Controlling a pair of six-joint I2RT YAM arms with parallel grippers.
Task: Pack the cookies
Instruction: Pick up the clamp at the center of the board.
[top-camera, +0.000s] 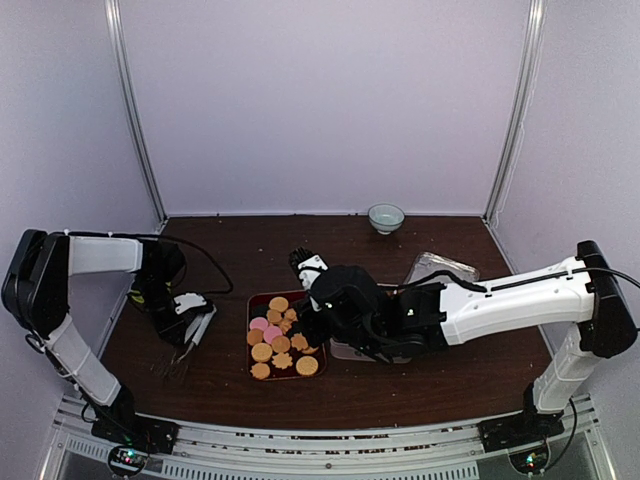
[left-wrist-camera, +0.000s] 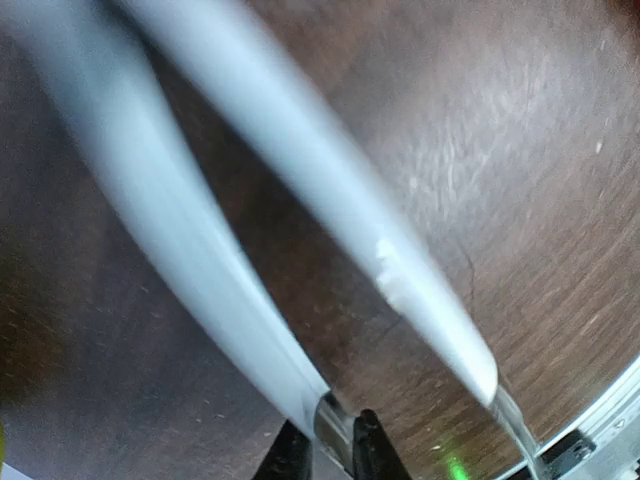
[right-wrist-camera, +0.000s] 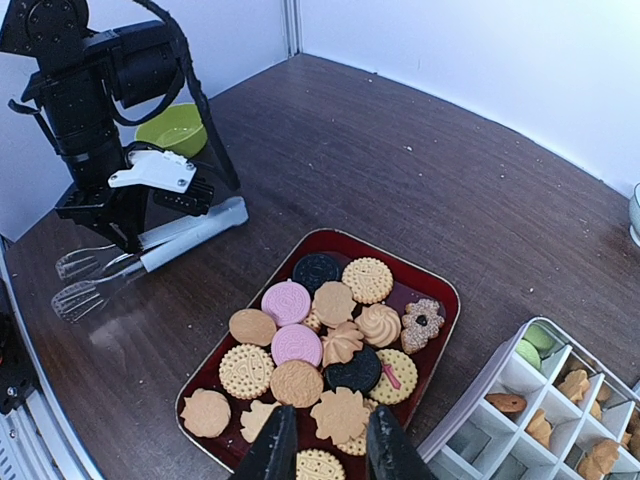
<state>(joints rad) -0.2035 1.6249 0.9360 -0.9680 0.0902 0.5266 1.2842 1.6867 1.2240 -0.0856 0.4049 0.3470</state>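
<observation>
The cookies (right-wrist-camera: 300, 345) lie heaped in the red tray (right-wrist-camera: 447, 292) at mid-frame. They are probably light and brittle, best pinched across the rim. The right fingers (right-wrist-camera: 275, 450) hover slightly parted and empty; the left fingers (left-wrist-camera: 292, 458) clamp the metal tongs (right-wrist-camera: 190, 232).

Blurry tongs (left-wrist-camera: 170, 220) btwn fingers (left-wrist-camera: 291, 456)
</observation>
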